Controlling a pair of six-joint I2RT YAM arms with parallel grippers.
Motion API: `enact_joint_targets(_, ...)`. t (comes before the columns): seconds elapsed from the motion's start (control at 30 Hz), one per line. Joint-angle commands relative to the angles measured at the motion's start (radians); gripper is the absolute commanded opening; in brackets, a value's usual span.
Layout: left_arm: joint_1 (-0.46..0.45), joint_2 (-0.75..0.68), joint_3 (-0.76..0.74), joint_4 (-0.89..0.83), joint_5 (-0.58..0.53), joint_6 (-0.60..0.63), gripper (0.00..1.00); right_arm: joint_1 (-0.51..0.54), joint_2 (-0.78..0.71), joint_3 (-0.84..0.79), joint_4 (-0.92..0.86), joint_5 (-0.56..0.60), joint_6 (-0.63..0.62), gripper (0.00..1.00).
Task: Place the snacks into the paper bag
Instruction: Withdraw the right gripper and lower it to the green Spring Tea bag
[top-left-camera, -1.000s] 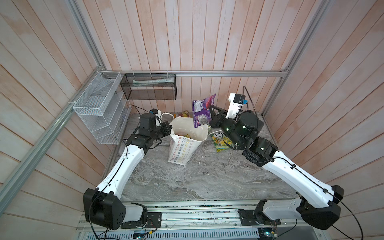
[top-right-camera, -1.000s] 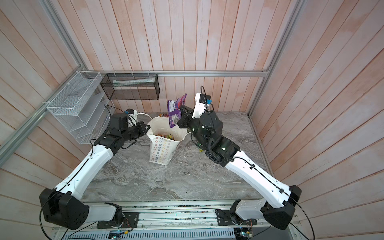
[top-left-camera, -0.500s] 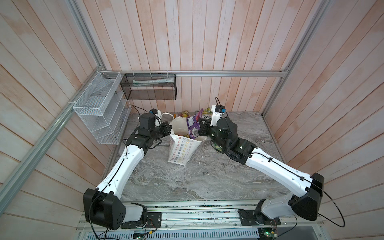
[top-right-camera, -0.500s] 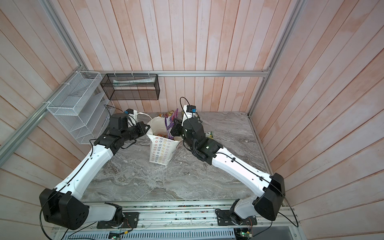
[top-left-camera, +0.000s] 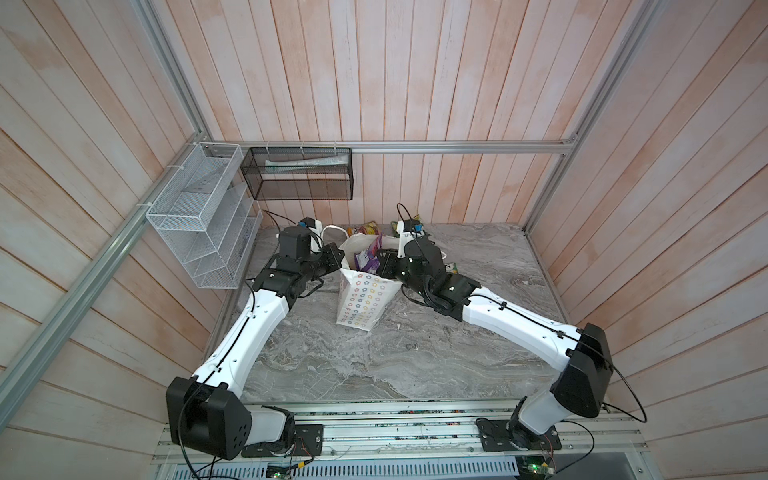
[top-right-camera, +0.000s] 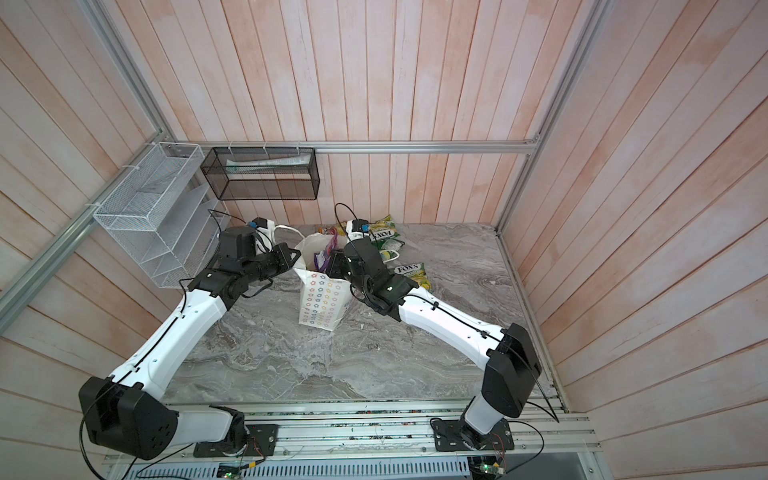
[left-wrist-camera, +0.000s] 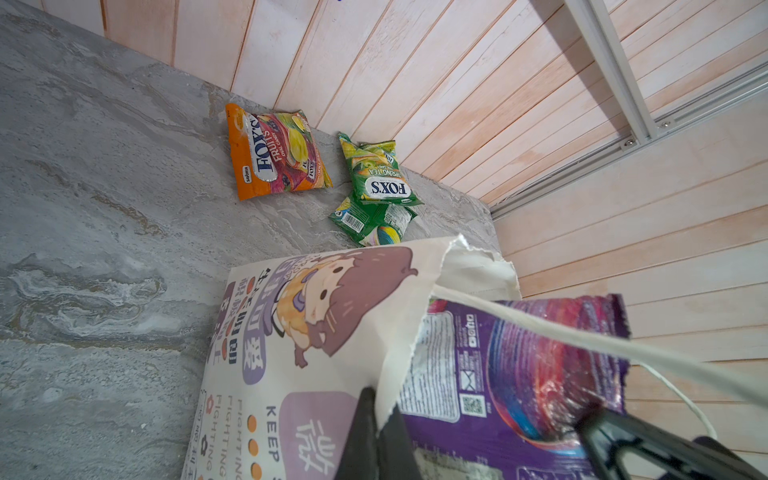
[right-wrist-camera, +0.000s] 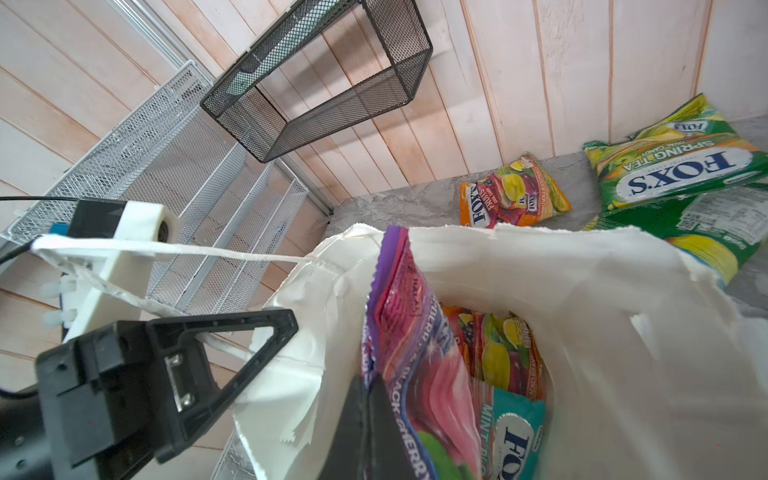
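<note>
the right end effector is clamped on the purple packet standing in the mouth of the paper bag, whose rim the left end effector pinches tight.

There is one paper bag, one white wire rack, one black mesh basket and two robot arms, a left arm and a right arm. Seven snacks are in sight: one purple packet, one teal packet, two orange and three green. The orange ones are an orange packet in the bag and an orange packet outside it; the green ones are a face-up green packet, a face-down green packet and a third green packet.
</note>
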Motion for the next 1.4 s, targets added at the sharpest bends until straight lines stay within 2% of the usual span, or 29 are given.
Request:
enact_joint_targets(0.0, 0.002, -0.028, -0.002, 0.083, 0.008, -0.005, 0.0, 0.005, 0.02, 0.093, 0.011, -0.021, 0.003, 0.13)
enact_joint_targets(0.07, 0.003, -0.024, 0.007, 0.063, -0.011, -0.002, 0.0, 0.004, 0.017, 0.113, -0.007, -0.006, -0.017, 0.25)
enact_joint_targets(0.13, 0.004, -0.024, 0.016, 0.033, -0.055, -0.002, 0.0, 0.005, -0.001, 0.121, -0.021, 0.021, -0.04, 0.44)
enact_joint_targets(0.2, 0.003, -0.028, 0.019, 0.017, -0.095, 0.002, 0.0, 0.002, -0.03, 0.121, -0.037, 0.038, -0.066, 0.55)
enact_joint_targets(0.3, 0.003, -0.024, 0.019, 0.005, -0.118, 0.001, 0.0, -0.012, -0.095, 0.118, -0.076, 0.05, -0.107, 0.67)
enact_joint_targets(0.4, 0.006, -0.018, 0.024, -0.008, -0.125, -0.008, 0.0, -0.043, -0.171, 0.105, -0.149, 0.061, -0.139, 0.73)
enact_joint_targets(0.57, 0.009, -0.023, 0.03, -0.038, -0.191, -0.014, 0.0, -0.178, -0.368, -0.061, -0.203, 0.066, -0.107, 0.78)
enact_joint_targets(0.7, 0.009, -0.022, 0.029, -0.04, -0.195, -0.02, 0.01, -0.373, -0.533, -0.256, -0.208, 0.03, -0.043, 0.82)
enact_joint_targets(0.83, 0.009, -0.021, 0.032, -0.04, -0.202, -0.02, 0.01, -0.585, -0.615, -0.473, -0.133, -0.093, 0.029, 0.82)
enact_joint_targets(0.93, 0.01, -0.027, 0.03, -0.036, -0.196, -0.021, 0.01, -0.691, -0.588, -0.587, -0.084, -0.184, 0.049, 0.82)
enact_joint_targets(1.0, 0.009, -0.027, 0.027, -0.032, -0.191, -0.02, 0.01, -0.725, -0.553, -0.64, -0.045, -0.226, 0.057, 0.82)
enact_joint_targets(1.13, 0.011, -0.021, 0.027, -0.031, -0.191, -0.016, 0.01, -0.748, -0.48, -0.716, 0.039, -0.242, 0.053, 0.82)
enact_joint_targets(1.37, 0.013, -0.018, 0.023, -0.021, -0.175, -0.015, 0.01, -0.766, -0.314, -0.733, 0.123, -0.301, 0.038, 0.82)
